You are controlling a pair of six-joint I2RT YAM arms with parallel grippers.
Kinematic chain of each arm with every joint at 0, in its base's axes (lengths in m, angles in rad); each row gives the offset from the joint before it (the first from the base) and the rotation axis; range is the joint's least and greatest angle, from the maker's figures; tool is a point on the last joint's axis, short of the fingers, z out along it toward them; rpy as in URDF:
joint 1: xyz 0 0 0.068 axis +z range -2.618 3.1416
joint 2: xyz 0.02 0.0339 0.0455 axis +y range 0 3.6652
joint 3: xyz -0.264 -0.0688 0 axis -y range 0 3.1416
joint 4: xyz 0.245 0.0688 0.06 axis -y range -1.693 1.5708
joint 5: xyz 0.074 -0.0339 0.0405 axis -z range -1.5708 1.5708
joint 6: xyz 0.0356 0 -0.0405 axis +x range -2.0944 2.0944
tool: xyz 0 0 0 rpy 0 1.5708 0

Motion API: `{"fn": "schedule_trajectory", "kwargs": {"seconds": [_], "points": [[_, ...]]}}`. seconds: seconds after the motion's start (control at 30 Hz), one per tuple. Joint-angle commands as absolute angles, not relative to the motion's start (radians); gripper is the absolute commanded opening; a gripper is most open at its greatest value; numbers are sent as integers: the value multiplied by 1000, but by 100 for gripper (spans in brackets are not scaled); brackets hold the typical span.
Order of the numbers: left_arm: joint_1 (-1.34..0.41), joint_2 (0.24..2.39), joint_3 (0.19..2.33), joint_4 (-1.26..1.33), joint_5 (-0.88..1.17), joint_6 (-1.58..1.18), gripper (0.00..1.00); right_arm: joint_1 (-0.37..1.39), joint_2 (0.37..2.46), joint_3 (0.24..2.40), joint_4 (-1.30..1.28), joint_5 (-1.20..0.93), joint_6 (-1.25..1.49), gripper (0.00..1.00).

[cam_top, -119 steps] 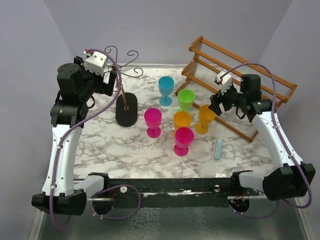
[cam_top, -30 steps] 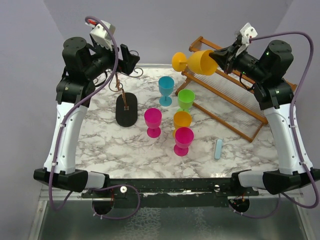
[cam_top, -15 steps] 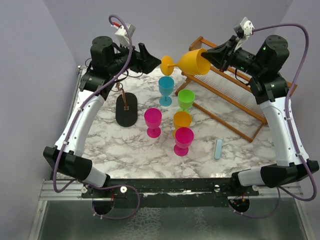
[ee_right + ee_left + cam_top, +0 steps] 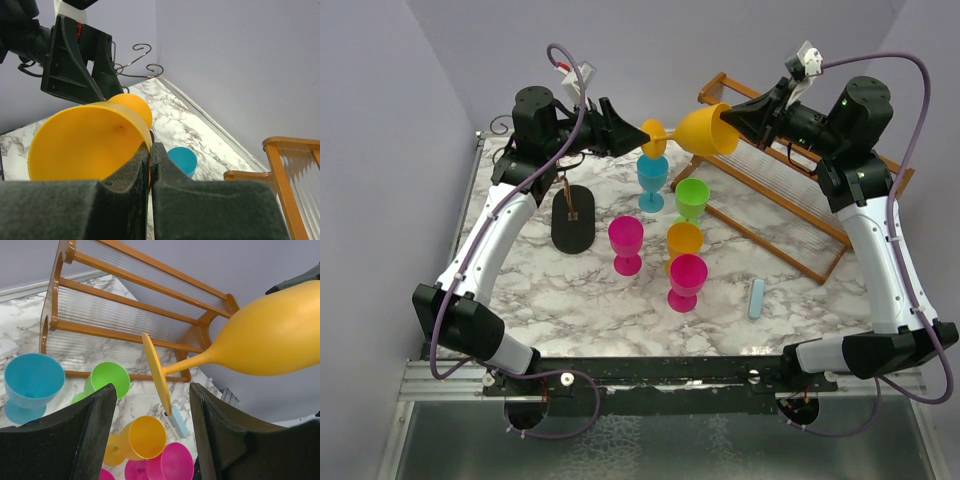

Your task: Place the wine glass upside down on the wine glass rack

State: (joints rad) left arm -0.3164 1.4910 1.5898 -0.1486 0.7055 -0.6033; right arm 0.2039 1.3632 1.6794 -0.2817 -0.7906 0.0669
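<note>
We saw the right gripper (image 4: 736, 118) clamped on the rim of a yellow-orange plastic wine glass (image 4: 706, 130), held sideways in the air at 12 o'clock over the marble-patterned table (image 4: 520, 290), its foot pointing toward 9. The left gripper (image 4: 636, 138) had its fingers spread on either side of that foot, not touching it. The thin dark wire rack (image 4: 572, 222) stood on its black oval base at 10 o'clock, apart from the glass.

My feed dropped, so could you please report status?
Right gripper shut on orange wine glass rim, held sideways. Left gripper open, jaws straddling its foot. Wine glass rack partly behind left arm.
</note>
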Motion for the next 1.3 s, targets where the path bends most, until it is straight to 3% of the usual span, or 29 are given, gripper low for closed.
{"fn": "schedule_trajectory", "kwargs": {"seconds": [0.0, 0.27, 0.7, 0.87, 0.93, 1.07, 1.27], "points": [[-319, 1496, 1572, -60, 773, -665, 59, 211, 1322, 1664, -229, -807, 77, 1], [-324, 1499, 1570, -50, 803, -681, 47, 212, 1322, 1667, -224, -807, 77, 1], [-333, 1517, 1568, -9, 867, -744, 20, 212, 1315, 1647, -208, -800, 75, 1], [-334, 1511, 1567, -11, 867, -743, 0, 212, 1310, 1633, -202, -789, 64, 1], [-332, 1503, 1570, -19, 856, -731, 0, 212, 1308, 1631, -209, -777, 52, 3], [-327, 1478, 1593, -75, 808, -652, 0, 211, 1300, 1635, -237, -769, 4, 22], [-279, 1428, 1658, -218, 702, -476, 0, 212, 1280, 1680, -326, -699, -91, 64]]}}
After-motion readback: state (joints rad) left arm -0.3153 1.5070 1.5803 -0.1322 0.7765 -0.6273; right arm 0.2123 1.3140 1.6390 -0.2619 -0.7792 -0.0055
